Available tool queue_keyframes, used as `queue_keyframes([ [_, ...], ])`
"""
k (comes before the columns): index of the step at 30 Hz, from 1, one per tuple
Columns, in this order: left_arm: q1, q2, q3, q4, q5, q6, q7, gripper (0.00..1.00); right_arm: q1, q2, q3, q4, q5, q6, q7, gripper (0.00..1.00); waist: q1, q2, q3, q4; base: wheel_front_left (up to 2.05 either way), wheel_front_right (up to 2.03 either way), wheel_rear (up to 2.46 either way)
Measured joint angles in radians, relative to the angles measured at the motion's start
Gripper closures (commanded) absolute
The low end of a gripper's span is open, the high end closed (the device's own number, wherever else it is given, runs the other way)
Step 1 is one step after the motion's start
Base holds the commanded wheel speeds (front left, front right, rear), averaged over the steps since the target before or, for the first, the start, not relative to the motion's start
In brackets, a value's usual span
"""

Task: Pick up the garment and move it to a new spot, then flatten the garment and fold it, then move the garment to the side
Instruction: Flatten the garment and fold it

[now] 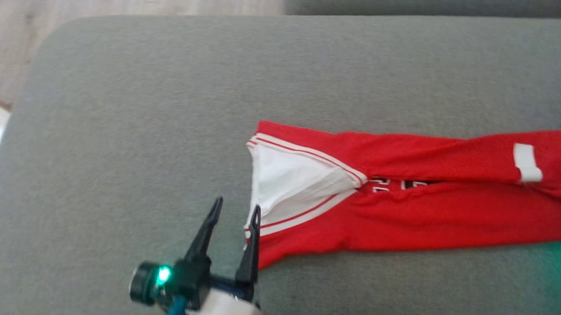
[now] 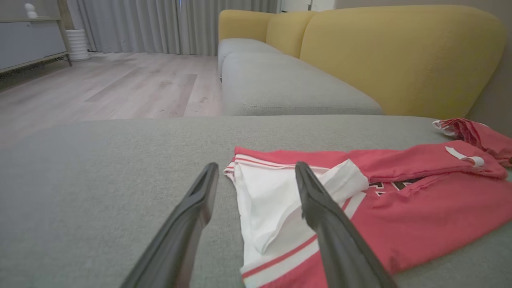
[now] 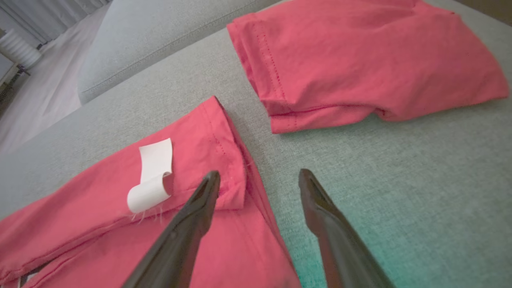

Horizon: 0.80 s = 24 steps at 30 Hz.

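So, starting on the left: our left gripper [image 1: 238, 204] has its two fingers spread wide with nothing between them, and the collar [image 1: 290, 180] end of the garment [image 1: 427, 217] sits right at the tips. In the left wrist view the striped neckline edge runs up between the two fingers, and one finger overlaps the trim. We can't tell if it actually touches the cloth. The garment is a red jersey lying on the grey cushion [image 1: 120, 112], doubled lengthwise into a long strip that stretches from the left fingers toward the right ones.

We'd guess it handles like any thin knit: light, floppy and with no stiffness, so it'll sag and come unfolded wherever it isn't supported. The layers look like they could slide over each other, so a pinch should go through the whole stack at a corner, not just the top layer. The banded collar looks like the thickest, easiest bit to grab on our left.

At the far end a white label [image 3: 152, 176] sits just beside the right gripper [image 3: 259, 173], which is also spread wide and empty. One finger is over the stitched hem [image 3: 228, 168] corner and the other is over bare cushion. Beyond those tips, apart from our strip, lies a second red piece [image 3: 360, 60]
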Motion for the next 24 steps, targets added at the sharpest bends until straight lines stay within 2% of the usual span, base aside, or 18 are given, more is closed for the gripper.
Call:
queue_keyframes([
  [5, 0.089, -0.044, 0.064, -0.015, 0.109, -0.039, 0.0, 0.0, -0.049, -0.002, -0.069, 0.103, -0.071, 0.0, 0.008, 0.0, 0.0, 0.0, -0.007, 0.055, 0.0, 0.0, 0.0],
  [10, 0.111, -0.077, 0.123, -0.016, 0.179, -0.073, 0.0, 0.0, -0.08, -0.008, -0.08, 0.192, -0.12, 0.0, 0.048, 0.0, 0.0, 0.0, -0.006, 0.077, 0.0, 0.0, 0.0],
  [11, 0.113, -0.081, 0.136, -0.016, 0.193, -0.078, 0.0, 0.0, -0.09, -0.008, -0.081, 0.2, -0.121, 0.0, 0.058, 0.04, 0.0, 0.0, -0.006, 0.076, 0.0, 0.0, 0.0],
  [12, 0.115, -0.085, 0.147, -0.016, 0.209, -0.079, 0.0, 0.0, -0.098, -0.009, -0.082, 0.207, -0.122, 0.0, 0.06, 0.44, 0.0, 0.0, -0.006, 0.075, 0.0, 0.0, 0.0],
  [13, 0.12, -0.09, 0.156, -0.016, 0.22, -0.087, 0.0, 0.0, -0.105, -0.009, -0.08, 0.212, -0.126, 0.0, 0.065, 0.65, 0.0001, 0.0, -0.006, 0.073, 0.0, 0.0, 0.0],
  [14, 0.128, -0.094, 0.169, -0.016, 0.227, -0.094, 0.0, 0.0, -0.11, -0.009, -0.077, 0.213, -0.127, 0.0, 0.065, 0.99, 0.0001, 0.0, -0.006, 0.069, 0.0, 0.0, 0.0],
  [21, 0.171, -0.115, 0.229, -0.011, 0.265, -0.124, 0.0, 0.0, -0.12, -0.009, -0.05, 0.206, -0.125, 0.0, 0.063, 1.0, 0.0001, 0.0, -0.011, 0.036, 0.0, 0.0, 0.0],
  [24, 0.171, -0.126, 0.257, -0.009, 0.281, -0.14, 0.0, 0.0, -0.111, -0.03, -0.049, 0.195, -0.119, 0.0, 0.064, 1.0, 0.0002, 0.0, -0.017, 0.019, 0.0, 0.0, 0.0],
])
